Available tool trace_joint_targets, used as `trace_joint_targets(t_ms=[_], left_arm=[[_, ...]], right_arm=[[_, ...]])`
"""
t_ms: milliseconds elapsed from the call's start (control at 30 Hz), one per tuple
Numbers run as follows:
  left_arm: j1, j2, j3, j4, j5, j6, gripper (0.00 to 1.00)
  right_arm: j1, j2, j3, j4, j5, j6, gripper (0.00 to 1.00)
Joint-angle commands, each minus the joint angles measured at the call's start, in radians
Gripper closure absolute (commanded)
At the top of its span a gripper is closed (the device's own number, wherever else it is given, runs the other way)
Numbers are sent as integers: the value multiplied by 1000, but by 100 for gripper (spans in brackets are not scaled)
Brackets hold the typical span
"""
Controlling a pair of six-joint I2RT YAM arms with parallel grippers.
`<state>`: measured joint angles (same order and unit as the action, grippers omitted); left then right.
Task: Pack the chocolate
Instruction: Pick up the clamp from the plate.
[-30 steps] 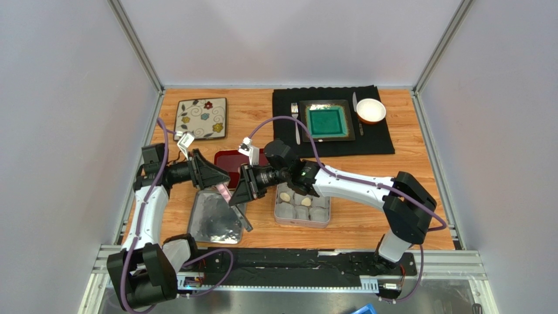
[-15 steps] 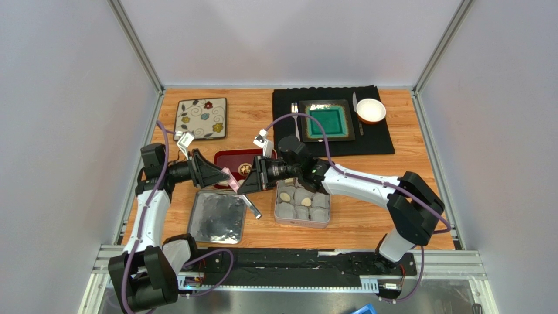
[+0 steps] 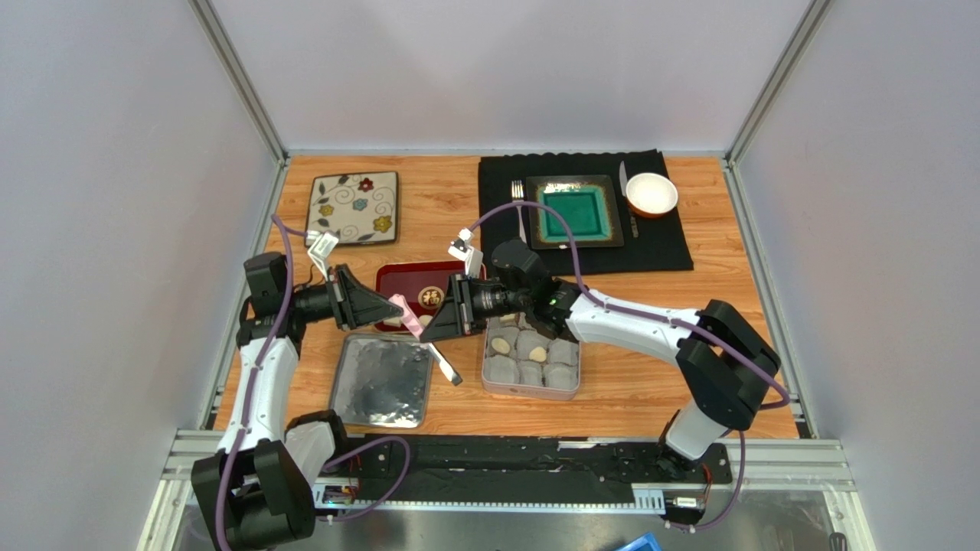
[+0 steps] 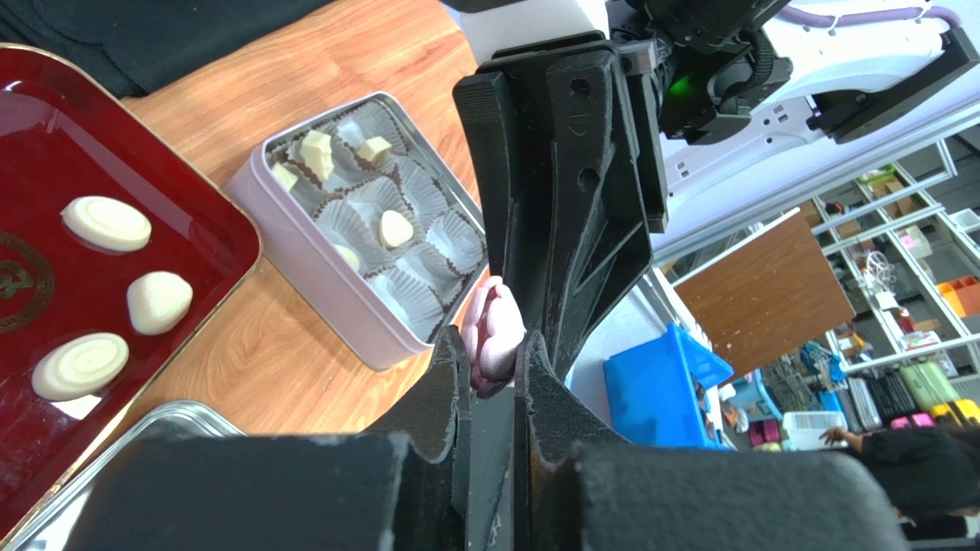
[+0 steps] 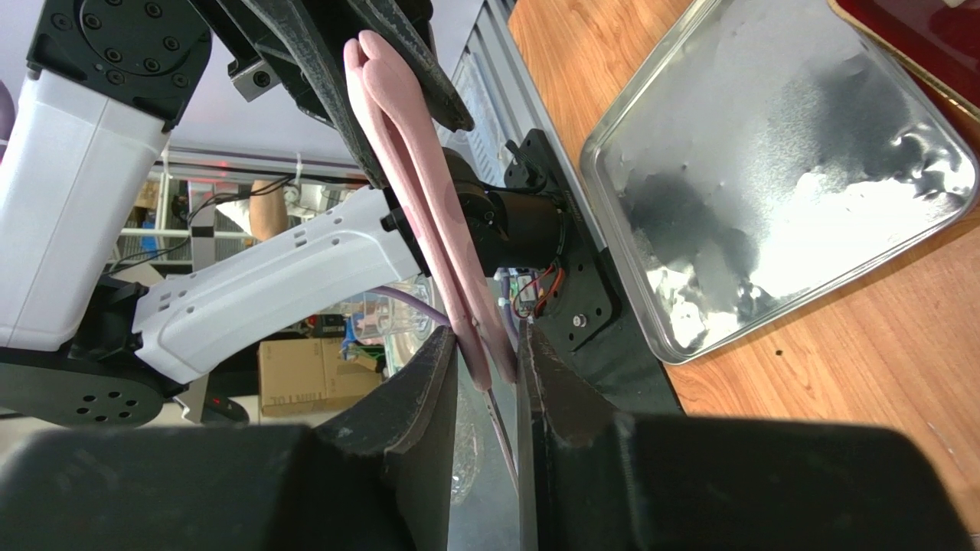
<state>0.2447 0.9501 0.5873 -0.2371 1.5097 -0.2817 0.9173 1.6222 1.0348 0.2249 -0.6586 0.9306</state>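
Observation:
Pink tongs [image 3: 405, 315] hang between both grippers, their metal handle end pointing to the front right. My left gripper [image 3: 389, 308] is shut on the tongs' pink tips. My right gripper [image 3: 430, 326] is shut on the pink arms [image 5: 416, 207] further down. Three cream chocolates [image 4: 106, 223] lie on the red tray [image 3: 400, 279]. The grey tin [image 3: 498, 379] holds white paper cups, several with chocolates [image 4: 395, 229] in them. The tin sits just right of the grippers.
The tin's silver lid [image 3: 382, 381] lies flat below the grippers and also shows in the right wrist view [image 5: 782, 195]. A floral plate [image 3: 353, 208] sits at the back left. A black mat [image 3: 673, 247] carries a green dish [image 3: 575, 212], a white bowl [image 3: 651, 194] and a fork [image 3: 520, 218].
My right gripper has moved the tongs a little back and to the right. The tongs' pink end now sits between the left jaws.

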Motion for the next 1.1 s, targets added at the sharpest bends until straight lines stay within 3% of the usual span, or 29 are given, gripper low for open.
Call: trace_joint_targets(t_ms=[0,100,200,233,300,333,367,400,433,467,500,600,733,867,1067], left_arm=[[-7,-19,-24,48,254,45,98],[-7,-20,-32,47,254,36,100],[-7,-4,-5,-29,251,76,100],[-5,7,17,-94,250,175,100],[-1,54,109,-360,241,318,100],[5,76,147,-470,244,508,100],[25,128,237,-724,253,621,100],[34,156,285,-858,253,741,100],[41,186,333,-987,254,961,100],[48,249,426,-1204,254,1057,100],[51,274,465,-1253,256,1108,100],[50,337,580,-1254,257,1043,100],[50,386,693,-1257,259,987,100],[51,438,808,-1254,257,955,100],[50,435,792,-1255,259,943,100]], right_arm=[[-11,10,15,180,13,108,82],[-24,-1,-15,264,24,151,76],[-31,-8,-53,333,46,160,59],[-31,-10,-68,346,60,151,47],[-31,-30,-99,393,89,110,38],[-34,-41,-116,413,126,94,27],[-35,-70,-163,438,146,79,22],[-35,-85,-185,468,168,41,18],[-38,-103,-208,475,215,24,12],[-37,-137,-243,475,237,1,9],[-38,-154,-263,475,260,-33,7],[-37,-200,-342,536,355,-52,0],[-31,-191,-427,721,453,-10,0],[3,-60,-427,919,484,36,1],[32,108,-352,1136,467,79,1]])
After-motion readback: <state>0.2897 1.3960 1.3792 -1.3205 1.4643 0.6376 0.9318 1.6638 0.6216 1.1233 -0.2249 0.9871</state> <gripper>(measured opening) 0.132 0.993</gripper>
